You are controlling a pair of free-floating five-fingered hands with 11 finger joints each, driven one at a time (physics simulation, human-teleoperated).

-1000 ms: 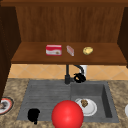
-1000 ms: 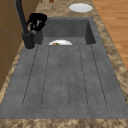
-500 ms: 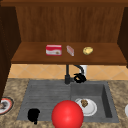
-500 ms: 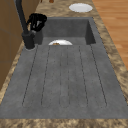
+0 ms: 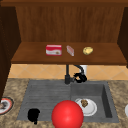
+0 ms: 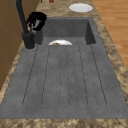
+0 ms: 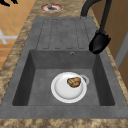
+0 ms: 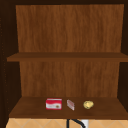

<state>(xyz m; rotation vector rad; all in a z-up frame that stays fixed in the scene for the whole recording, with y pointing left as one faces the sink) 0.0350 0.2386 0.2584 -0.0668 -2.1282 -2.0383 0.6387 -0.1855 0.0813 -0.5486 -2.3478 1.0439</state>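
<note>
The right hand (image 5: 80, 77) sat just right of centre in the front view, close against the black faucet (image 5: 67, 75) at the back rim of the sink (image 5: 106, 100). In the left side view the same hand (image 6: 36, 20) showed at the upper left, its fingers curled beside the faucet's upright (image 6: 22, 17); whether they actually gripped the spout or a lever could not be told. In the right side view it (image 7: 99, 43) hung at the right of the frame, just under the faucet's stem (image 7: 106, 15) and above the basin's far edge.

The left hand (image 5: 33, 115) floated at the lower left of the front view, over the front of the ribbed draining board (image 5: 45, 95) — how its fingers stood could not be made out.

A red ball (image 5: 67, 115) lay at the bottom centre of the front view. In the basin, lower right of centre, stood a white plate (image 5: 91, 108) with a small brown piece of food (image 5: 84, 103) on it — clear in the right side view too, the plate (image 7: 62, 91) carrying the food (image 7: 74, 82) toward its right edge.

On the shelf (image 5: 37, 56) above, across the middle of the frame, lay a red-and-white box (image 5: 53, 50), a small pinkish packet (image 5: 70, 50) and a yellowish lump (image 5: 87, 50).
</note>
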